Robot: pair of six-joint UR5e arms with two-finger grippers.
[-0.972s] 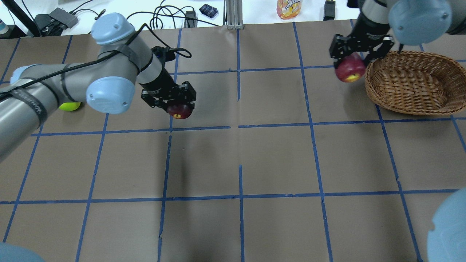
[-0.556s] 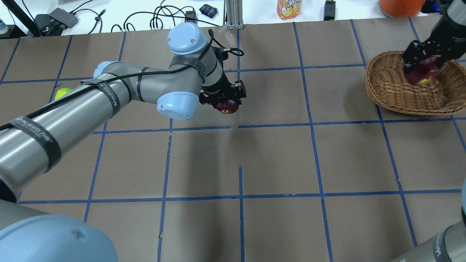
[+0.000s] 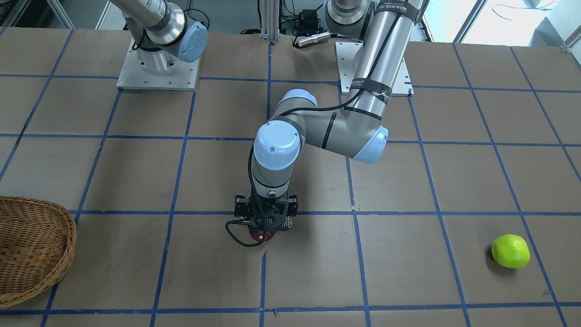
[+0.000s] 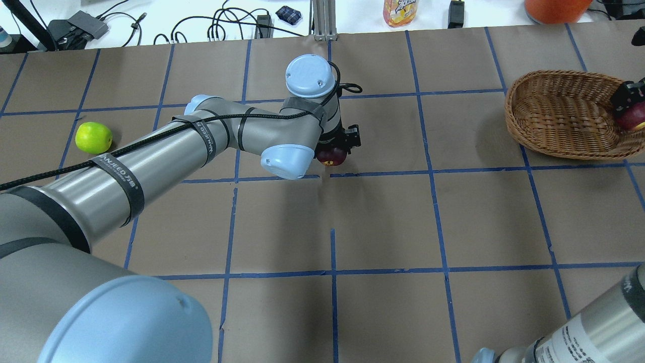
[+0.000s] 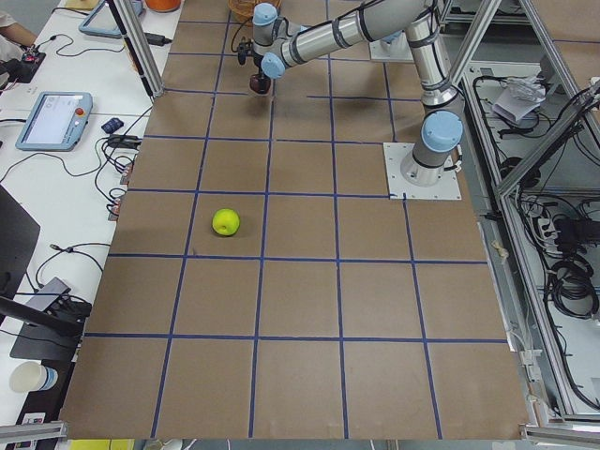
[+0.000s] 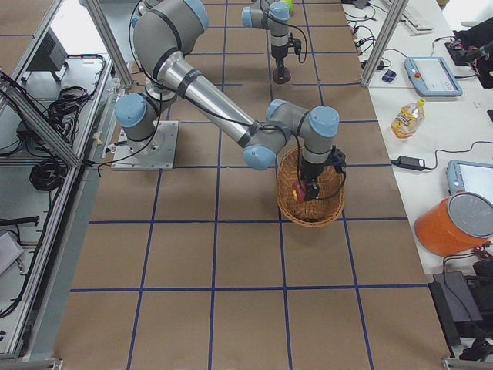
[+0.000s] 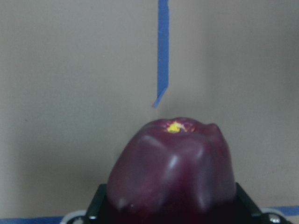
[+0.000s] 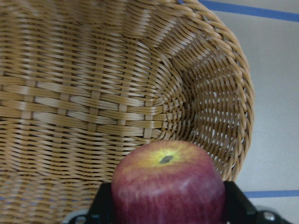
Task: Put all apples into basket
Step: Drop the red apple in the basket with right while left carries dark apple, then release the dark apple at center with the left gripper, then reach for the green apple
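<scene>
The lime green apple [image 4: 93,137] lies on the table well off to the left gripper's [image 4: 336,147] left, and no arm is near it. The left gripper is opening to let go of the dark maroon apple [image 7: 173,168], low over the table near the middle. From this gripper the wicker basket [image 4: 554,116] lies well away to the right, with bare table between them. I judge the carry to be nearly over, with only a short lowering needed to set the apple on the table. The right gripper [image 4: 629,107] grips the red apple with the yellowish patch [image 8: 168,186]. The basket's woven inside is directly beneath it, near the right-hand end, so that apple looks ready to be let go.
</scene>
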